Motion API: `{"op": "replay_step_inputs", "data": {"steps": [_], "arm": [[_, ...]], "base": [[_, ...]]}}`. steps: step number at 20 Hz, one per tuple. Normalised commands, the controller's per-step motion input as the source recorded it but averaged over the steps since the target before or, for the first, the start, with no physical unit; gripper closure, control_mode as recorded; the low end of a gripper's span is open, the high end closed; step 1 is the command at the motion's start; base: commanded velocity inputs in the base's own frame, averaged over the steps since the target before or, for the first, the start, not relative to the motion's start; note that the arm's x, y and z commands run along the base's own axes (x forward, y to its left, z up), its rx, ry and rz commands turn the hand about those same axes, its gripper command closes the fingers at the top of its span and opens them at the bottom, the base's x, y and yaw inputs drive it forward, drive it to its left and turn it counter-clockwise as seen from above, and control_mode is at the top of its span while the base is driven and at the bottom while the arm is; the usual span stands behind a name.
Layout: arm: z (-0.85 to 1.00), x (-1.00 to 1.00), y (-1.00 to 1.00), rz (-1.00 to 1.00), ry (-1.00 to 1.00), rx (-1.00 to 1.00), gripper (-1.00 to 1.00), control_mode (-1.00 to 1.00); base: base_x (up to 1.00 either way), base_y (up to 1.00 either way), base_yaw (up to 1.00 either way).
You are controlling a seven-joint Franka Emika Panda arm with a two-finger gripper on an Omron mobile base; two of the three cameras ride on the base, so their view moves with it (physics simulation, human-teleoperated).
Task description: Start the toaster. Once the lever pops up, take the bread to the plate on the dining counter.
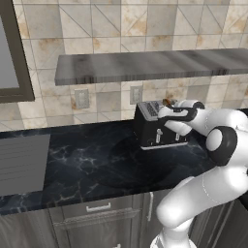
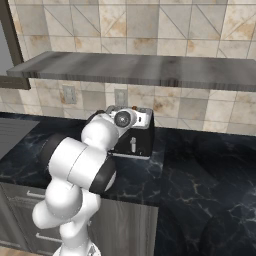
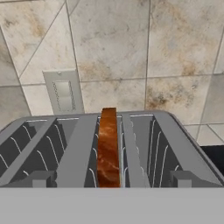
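I see the bread (image 3: 108,148) upright in the toaster (image 3: 78,148) slot, directly ahead of my end effector (image 1: 167,112). Its fingers are spread wide, gripping nothing.

bread (image 3: 108,146) upright in toaster (image 1: 154,130) slot, open space above, shelf (image 1: 155,65) overhead, wall close behind

Beige tiled wall (image 1: 111,29) stood behind a black marble countertop (image 1: 87,164) — a grey shelf (image 2: 140,70) above, two outlets (image 1: 81,99), drawers (image 1: 97,213) below.
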Motion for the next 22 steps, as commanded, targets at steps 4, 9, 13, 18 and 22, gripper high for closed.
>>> {"op": "replay_step_inputs", "data": {"steps": [4, 9, 13, 18, 22], "arm": [[0.0, 0.08, 0.03, 0.0, 0.0, 0.0, -1.0, -1.0], [0.0, 0.02, 0.0, 0.0, 0.0, 0.0, -1.0, -1.0], [0.0, 0.06, 0.0, 0.0, 0.0, 0.0, -1.0, -1.0], [0.0, 0.11, 0.0, 0.0, 0.0, 0.0, -1.0, -1.0], [0.0, 0.12, 0.0, 0.0, 0.0, 0.0, -1.0, -1.0]], "base": [[0.0, 0.0, 0.0], [0.0, 0.0, 0.0], [0.0, 0.0, 0.0], [0.0, 0.0, 0.0], [0.0, 0.0, 0.0]]}}
